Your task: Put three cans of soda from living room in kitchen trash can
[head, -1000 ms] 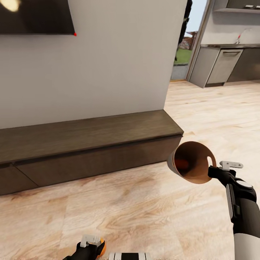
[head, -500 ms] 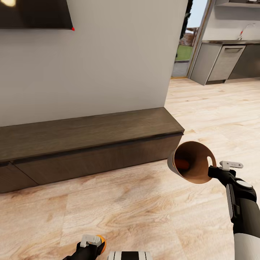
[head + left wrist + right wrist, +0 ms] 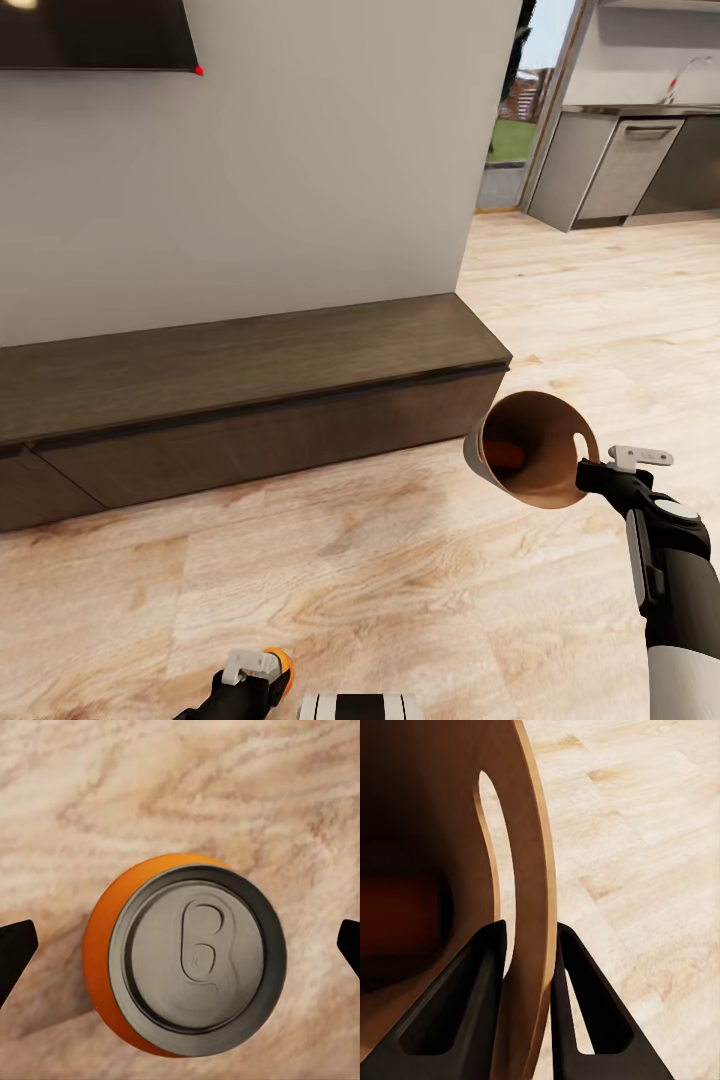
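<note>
An orange can of soda (image 3: 187, 956) with a grey top stands upright on the wooden floor. My left gripper (image 3: 180, 952) hangs over it, open, its dark fingertips (image 3: 16, 949) wide apart and clear of the can's sides. In the head view the can (image 3: 282, 668) peeks out beside the left gripper (image 3: 248, 668) at the bottom edge. My right gripper (image 3: 590, 470) is shut on the rim of the brown trash can (image 3: 540, 440), next to its handle slot, and holds it tilted above the floor. Deep inside it lies an orange-red thing (image 3: 506, 456), possibly another can.
A long, low dark wood cabinet (image 3: 250, 390) runs along the grey wall ahead, under a wall-mounted screen (image 3: 95, 35). Past the wall's corner on the right, open wood floor (image 3: 600, 290) leads to the kitchen's grey counters (image 3: 625, 165).
The whole view has slid slightly upward, so the camera moved. A little more of the orange can shows beside the left gripper. The right arm and trash can hold their pose.
</note>
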Robot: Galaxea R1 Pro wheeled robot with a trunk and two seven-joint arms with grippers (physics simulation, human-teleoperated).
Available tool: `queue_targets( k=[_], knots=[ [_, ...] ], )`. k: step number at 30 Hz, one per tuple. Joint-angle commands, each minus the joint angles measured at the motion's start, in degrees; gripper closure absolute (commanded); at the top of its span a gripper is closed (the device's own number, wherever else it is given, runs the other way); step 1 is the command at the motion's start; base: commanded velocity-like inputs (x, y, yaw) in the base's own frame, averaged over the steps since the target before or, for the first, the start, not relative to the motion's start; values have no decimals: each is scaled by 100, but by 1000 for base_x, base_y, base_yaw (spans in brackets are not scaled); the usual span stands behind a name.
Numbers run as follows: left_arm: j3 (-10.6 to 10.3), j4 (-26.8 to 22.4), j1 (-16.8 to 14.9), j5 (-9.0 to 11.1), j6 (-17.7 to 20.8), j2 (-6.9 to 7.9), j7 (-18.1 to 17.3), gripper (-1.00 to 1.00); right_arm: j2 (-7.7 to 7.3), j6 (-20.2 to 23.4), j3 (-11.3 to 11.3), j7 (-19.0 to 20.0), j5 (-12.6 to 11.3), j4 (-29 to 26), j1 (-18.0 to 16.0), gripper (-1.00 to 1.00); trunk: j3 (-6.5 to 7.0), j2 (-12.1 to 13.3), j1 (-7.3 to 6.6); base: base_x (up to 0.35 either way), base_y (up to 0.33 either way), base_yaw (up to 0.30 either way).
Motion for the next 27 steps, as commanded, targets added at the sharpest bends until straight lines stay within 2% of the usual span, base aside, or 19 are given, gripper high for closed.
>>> queue_targets(
  k=[1,7,10,25,26,27],
  knots=[
    [0,0,1,0,-3,0,-1,-100,0,5,-1,35,-52,-3,-3,100,1,0,-1,0,0,0],
    [0,0,0,-5,-1,-1,3,-100,0,5,-1,34,-51,-4,-3,100,1,0,-1,0,0,0],
    [0,0,1,-3,1,-1,0,-100,0,5,-1,31,-54,-5,-3,100,-66,-4,7,0,0,0],
    [-6,0,1,-11,-43,0,-1,-100,3,5,14,33,-57,-1,-2,100,-66,-4,7,0,0,0],
    [-7,0,2,-13,-53,0,-2,100,2,5,19,32,-56,-3,-2,100,-66,-4,7,0,0,0],
    [-7,0,2,-14,-56,0,-2,100,2,5,25,31,-56,-3,-2,100,-66,-4,7,0,0,0]
  ],
)
